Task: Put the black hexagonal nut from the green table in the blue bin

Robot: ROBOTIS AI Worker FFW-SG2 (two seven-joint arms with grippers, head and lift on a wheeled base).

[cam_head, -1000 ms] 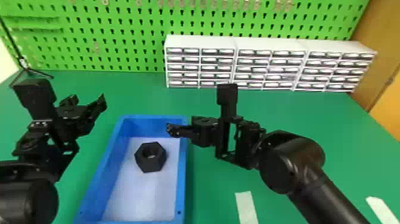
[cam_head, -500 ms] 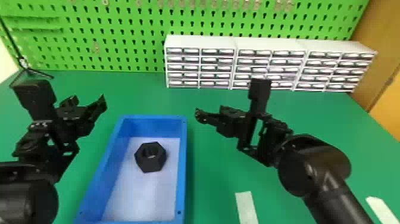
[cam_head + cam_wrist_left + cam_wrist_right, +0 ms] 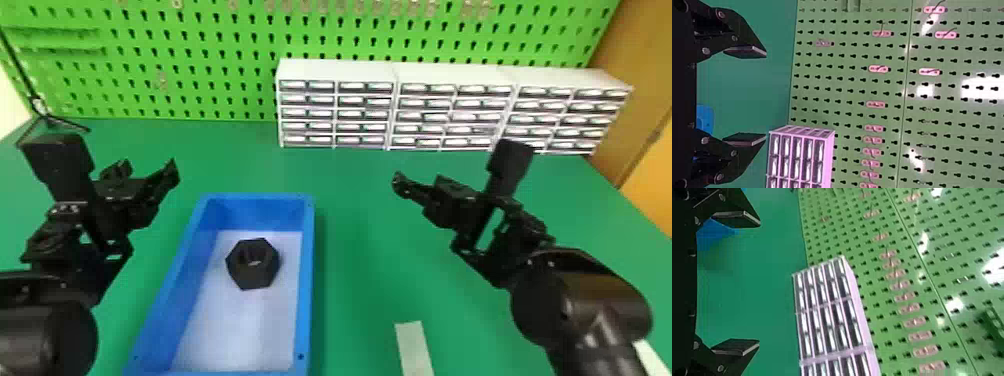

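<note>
Nut (image 3: pixel 256 276) in bin (image 3: pixel 308 280), left of right end effector (image 3: pixel 419 183)

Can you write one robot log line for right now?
black nut: in blue bin | left tool: open, empty | right tool: open, empty | task: looks done

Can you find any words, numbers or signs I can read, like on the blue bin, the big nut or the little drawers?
I can't read any words, numbers or signs here.
Blue bin: no writing that I can see.
Black hexagonal nut: none that I can see.
Little drawers: too small to tell.
</note>
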